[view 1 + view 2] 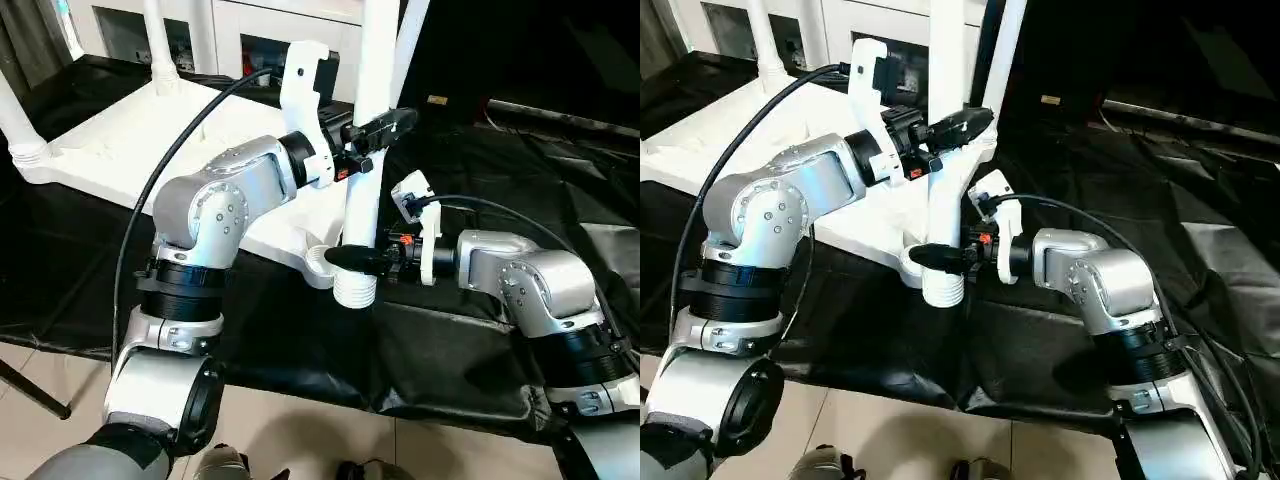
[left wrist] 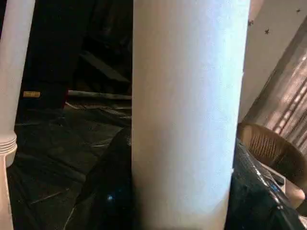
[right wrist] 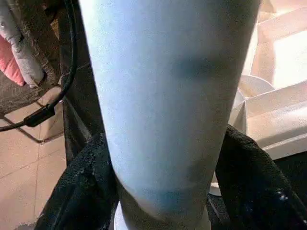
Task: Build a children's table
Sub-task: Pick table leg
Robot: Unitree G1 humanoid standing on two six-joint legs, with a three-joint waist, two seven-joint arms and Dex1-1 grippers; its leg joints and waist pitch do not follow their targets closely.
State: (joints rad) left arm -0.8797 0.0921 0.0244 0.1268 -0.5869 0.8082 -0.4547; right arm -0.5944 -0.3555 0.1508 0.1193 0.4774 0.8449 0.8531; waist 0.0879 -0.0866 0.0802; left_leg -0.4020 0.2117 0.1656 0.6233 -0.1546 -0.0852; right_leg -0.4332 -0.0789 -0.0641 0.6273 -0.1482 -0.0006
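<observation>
Two grips: my left end effector (image 1: pixel 385 128) is clamped on the white tube leg (image 1: pixel 362 215) high up; my right end effector (image 1: pixel 362 259) is clamped on it low, just above its ribbed foot.
Leg axis: near upright, slightly tilted.
Key relation: the ribbed end hangs just beside the tabletop's (image 1: pixel 120 140) near corner socket (image 1: pixel 320 258), toward my right.
Nearer arm: the right, I judge, steers the foot.

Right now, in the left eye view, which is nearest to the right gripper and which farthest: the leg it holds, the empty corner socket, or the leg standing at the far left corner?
1. The held leg, inside the right gripper.
2. The empty corner socket, just to its left, on the tabletop.
3. The far left leg, across the tabletop.
</observation>
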